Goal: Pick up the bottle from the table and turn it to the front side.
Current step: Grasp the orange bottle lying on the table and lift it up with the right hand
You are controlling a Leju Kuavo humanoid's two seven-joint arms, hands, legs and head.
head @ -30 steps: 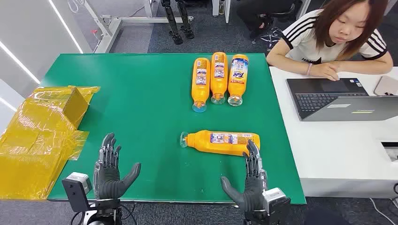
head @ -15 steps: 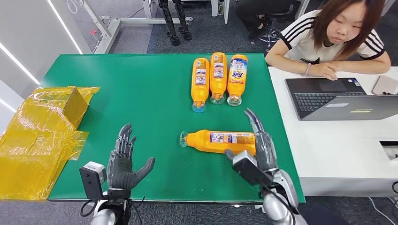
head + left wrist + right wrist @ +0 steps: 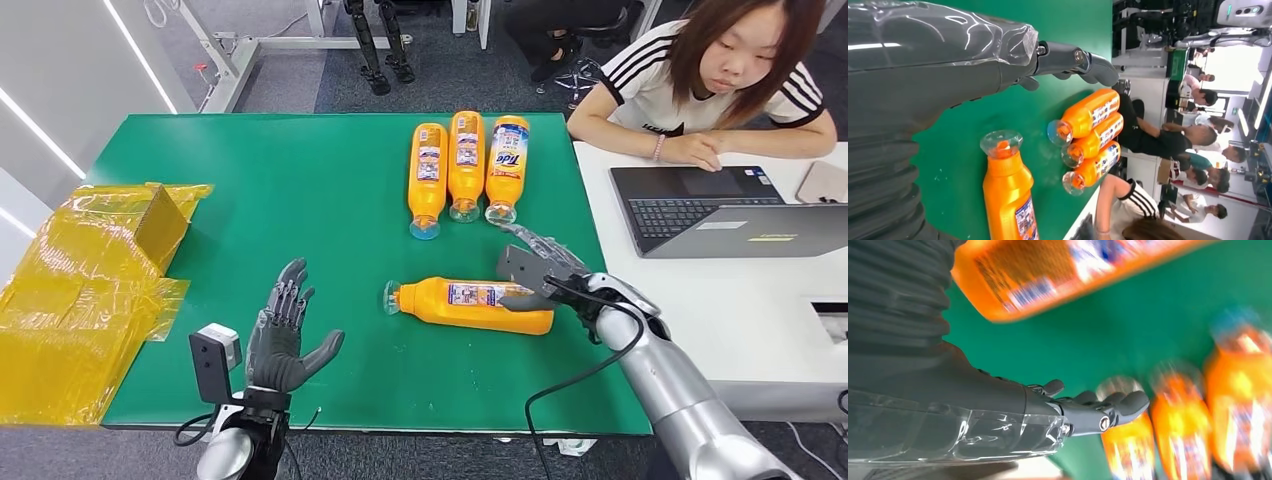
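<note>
- The bottle [image 3: 470, 303], smooth orange plastic with a clear cap and a printed label, lies on its side on the green table [image 3: 300, 200].
- The right hand [image 3: 540, 262] hovers over the bottle's base end, fingers spread, holding nothing.
- The left hand [image 3: 283, 335] is raised near the table's front edge, dark fingers apart.
- Three more bottles [image 3: 466, 165] lie side by side farther back.
- Crinkled yellow plastic wrap [image 3: 90, 290] sits at the table's left.
</note>
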